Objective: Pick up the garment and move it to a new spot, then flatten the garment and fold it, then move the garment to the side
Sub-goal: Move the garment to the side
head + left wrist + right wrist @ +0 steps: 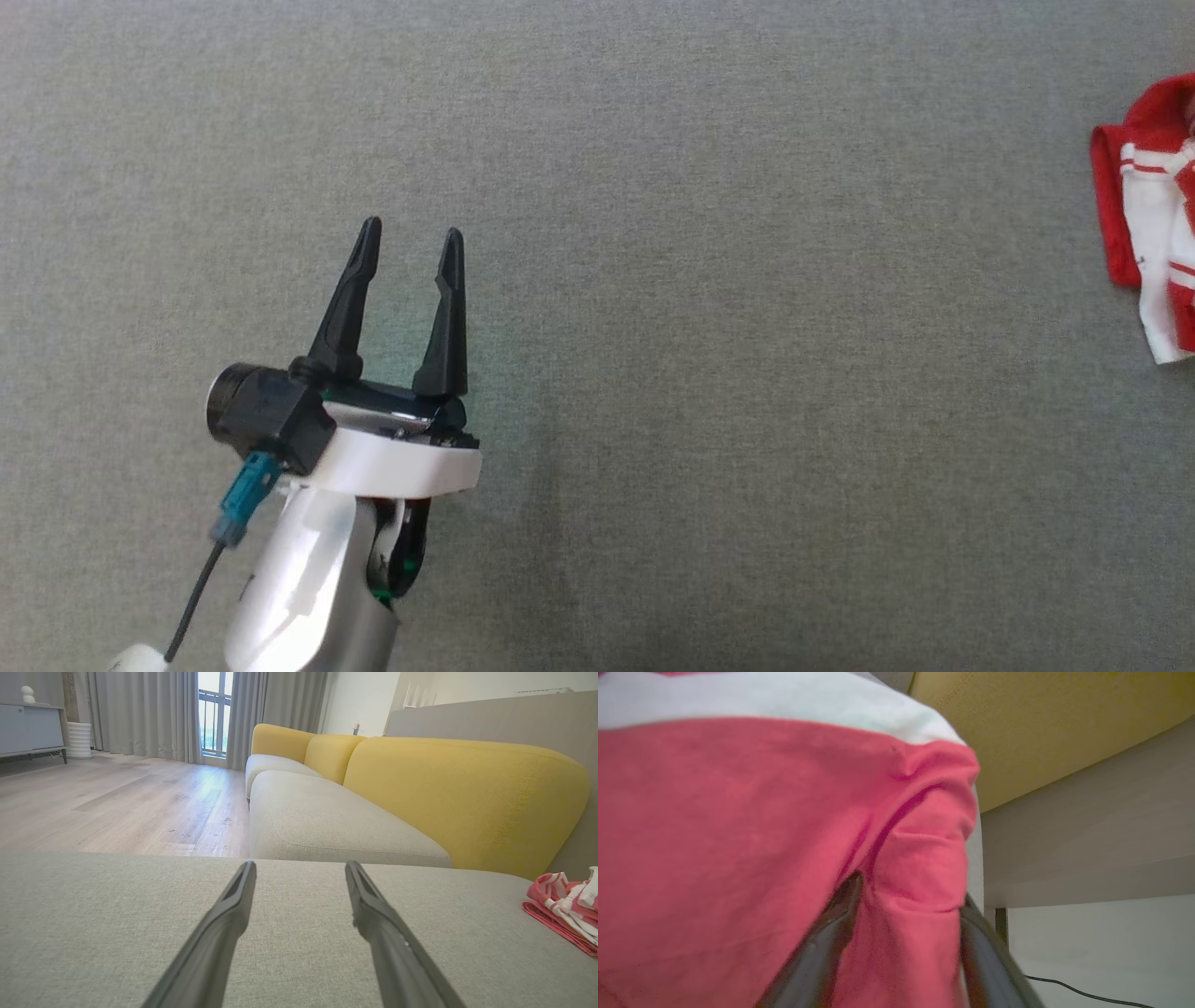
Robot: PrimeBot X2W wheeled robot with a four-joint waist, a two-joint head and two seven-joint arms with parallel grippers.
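The garment (1153,233) is red and white and lies bunched at the far right edge of the grey cushion; in the left wrist view the garment (565,905) sits at the right edge. My left gripper (411,238) stands open over bare cushion at the lower left, far from the cloth, with nothing between its fingers (233,914). In the right wrist view the garment (738,835) is very close, and my right gripper (910,886) has its jaws wide apart with a fold of red cloth lying between them.
The grey seat cushion (700,373) spreads across the head view. A yellow backrest (467,798) runs behind it, with another sofa seat (317,821) beyond. Wooden floor (117,798), grey curtains (140,714) and a cabinet (28,728) lie further off.
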